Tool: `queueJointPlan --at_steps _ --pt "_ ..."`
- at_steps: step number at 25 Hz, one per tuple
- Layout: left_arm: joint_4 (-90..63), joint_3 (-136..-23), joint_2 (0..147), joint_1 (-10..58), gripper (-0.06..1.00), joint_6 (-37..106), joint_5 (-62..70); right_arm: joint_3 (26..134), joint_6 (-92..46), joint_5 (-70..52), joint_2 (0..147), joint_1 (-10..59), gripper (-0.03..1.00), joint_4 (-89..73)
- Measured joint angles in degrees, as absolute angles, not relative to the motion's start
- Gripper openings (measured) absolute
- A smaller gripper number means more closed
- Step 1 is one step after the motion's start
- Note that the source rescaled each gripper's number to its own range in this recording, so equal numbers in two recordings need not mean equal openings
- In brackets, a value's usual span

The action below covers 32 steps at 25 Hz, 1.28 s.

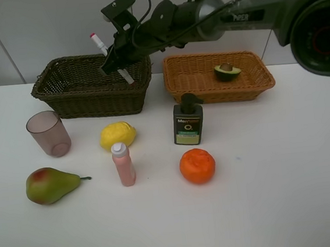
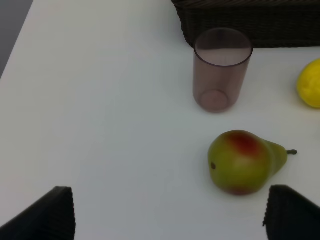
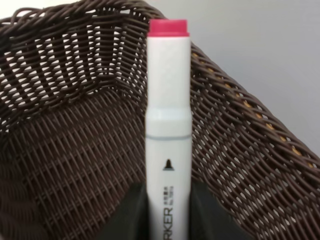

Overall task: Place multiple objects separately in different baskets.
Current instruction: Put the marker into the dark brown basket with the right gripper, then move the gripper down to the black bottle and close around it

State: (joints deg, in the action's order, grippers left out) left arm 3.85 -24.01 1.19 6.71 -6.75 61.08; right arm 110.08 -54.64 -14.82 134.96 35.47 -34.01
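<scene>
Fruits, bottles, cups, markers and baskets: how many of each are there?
Fruits: 4 (pear, lemon, orange, avocado half)
Bottles: 2 (pink bottle, dark pump bottle)
Cups: 1 (pinkish cup)
Markers: 1 (white marker)
Baskets: 2 (dark brown basket, orange basket)
Total: 10

Tilted white marker above dark basket

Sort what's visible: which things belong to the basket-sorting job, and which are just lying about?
Job: marker, pear, lemon, orange, avocado half, cup, pink bottle, pump bottle, dark basket, tan basket.
Lying about: nothing seen besides the white table underneath.
</scene>
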Motion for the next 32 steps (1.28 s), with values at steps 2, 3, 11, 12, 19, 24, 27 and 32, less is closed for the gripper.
queueJointPlan --at_steps 2,3,11,12,19,24,27,32 --pt "3.85 -24.01 1.19 6.71 1.0 -6.75 61.08 110.08 -54.64 -14.76 134.96 35.47 0.0 -34.01" --pt "3.85 -24.01 1.19 6.71 1.0 -6.75 61.08 110.08 -54.64 -14.76 134.96 35.47 0.0 -34.01" --pt "3.85 -24.01 1.19 6.71 1.0 -6.75 61.08 110.08 -54.64 -14.92 134.96 35.47 0.22 -34.01" --pt "3.85 -24.01 1.19 6.71 1.0 -6.75 61.08 110.08 -54.64 -14.92 134.96 35.47 0.33 -34.01" --pt "3.85 -24.01 1.19 6.71 1.0 -6.75 61.08 110.08 -54.64 -14.74 134.96 35.47 0.96 -32.39" --pt "3.85 -24.01 1.19 6.71 1.0 -6.75 61.08 110.08 -54.64 -14.72 134.96 35.47 0.99 -29.03" --pt "3.85 -24.01 1.19 6.71 1.0 -6.75 61.08 110.08 -54.64 -14.72 134.96 35.47 0.99 -27.83" --pt "3.85 -24.01 1.19 6.71 1.0 -6.75 61.08 110.08 -54.64 -16.07 134.4 35.47 1.0 -27.83"
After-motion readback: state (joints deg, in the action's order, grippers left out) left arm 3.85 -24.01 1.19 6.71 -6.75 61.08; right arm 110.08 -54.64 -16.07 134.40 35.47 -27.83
